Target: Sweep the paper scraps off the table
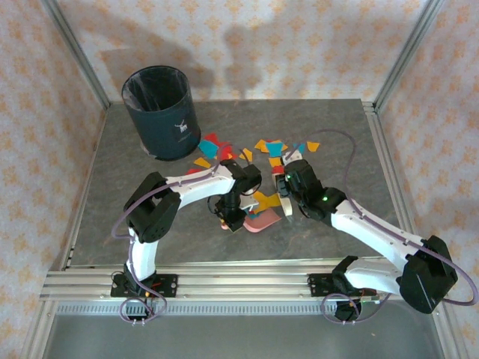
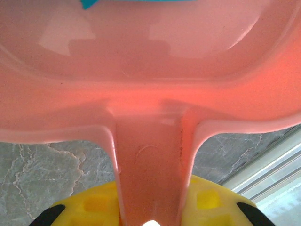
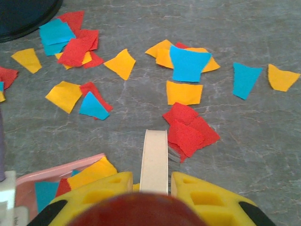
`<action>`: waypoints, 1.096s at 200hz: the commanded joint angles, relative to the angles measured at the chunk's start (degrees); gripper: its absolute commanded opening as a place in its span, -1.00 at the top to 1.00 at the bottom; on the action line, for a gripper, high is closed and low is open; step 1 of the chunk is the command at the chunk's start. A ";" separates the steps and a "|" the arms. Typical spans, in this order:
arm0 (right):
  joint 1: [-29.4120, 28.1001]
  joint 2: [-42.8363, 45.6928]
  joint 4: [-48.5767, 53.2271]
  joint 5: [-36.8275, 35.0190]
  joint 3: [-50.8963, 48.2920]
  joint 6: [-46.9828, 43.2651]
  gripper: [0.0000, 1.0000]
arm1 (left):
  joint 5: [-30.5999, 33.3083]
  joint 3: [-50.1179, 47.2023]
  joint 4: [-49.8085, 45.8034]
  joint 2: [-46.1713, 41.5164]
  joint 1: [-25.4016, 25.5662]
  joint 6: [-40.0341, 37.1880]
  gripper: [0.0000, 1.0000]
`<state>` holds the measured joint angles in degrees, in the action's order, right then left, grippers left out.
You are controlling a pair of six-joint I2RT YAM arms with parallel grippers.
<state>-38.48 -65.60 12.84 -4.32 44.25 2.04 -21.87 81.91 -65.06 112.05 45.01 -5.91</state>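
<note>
Pink dustpan (image 1: 258, 222) and cream-handled brush (image 1: 285, 208) sit low on the grey marbled desk (image 1: 120, 187), with paper scraps (image 1: 262, 149) strewn beyond the dustpan.
On the dustpan's handle the left jaws are clamped, the pink stem (image 2: 148, 160) running between yellow fingers (image 2: 94, 205). Just right of the dustpan, the right jaws are closed on the brush (image 3: 154, 160), whose bristles touch a red piece. Most paper scraps (image 3: 188, 63), red, yellow-orange and cyan, lie flat on the desk (image 3: 263, 141) past the dustpan's far edge, some overlapping. A few yellow, blue and red ones lie inside the dustpan (image 3: 56, 172). A dark round bin (image 1: 159, 112) stands well beyond the dustpan, to the far left, with some scraps near its base.
</note>
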 commanded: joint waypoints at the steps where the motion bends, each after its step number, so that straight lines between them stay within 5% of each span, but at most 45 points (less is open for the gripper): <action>1: -0.58 -0.63 0.78 5.14 1.32 -0.70 1.00 | 0.78 1.62 -0.47 1.94 0.23 0.38 1.00; 100: -1.74 0.95 7.03 10.82 3.97 -1.60 1.00 | 2.69 1.63 1.10 1.51 -0.19 1.58 1.00; 219: -2.04 6.47 7.17 2.85 3.66 0.59 1.00 | 1.16 -0.24 0.48 -1.26 -1.33 -0.48 1.00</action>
<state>-40.21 -61.54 19.97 3.60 46.83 1.02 -20.60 82.94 -62.94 113.62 44.18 -5.15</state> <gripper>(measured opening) 0.222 0.239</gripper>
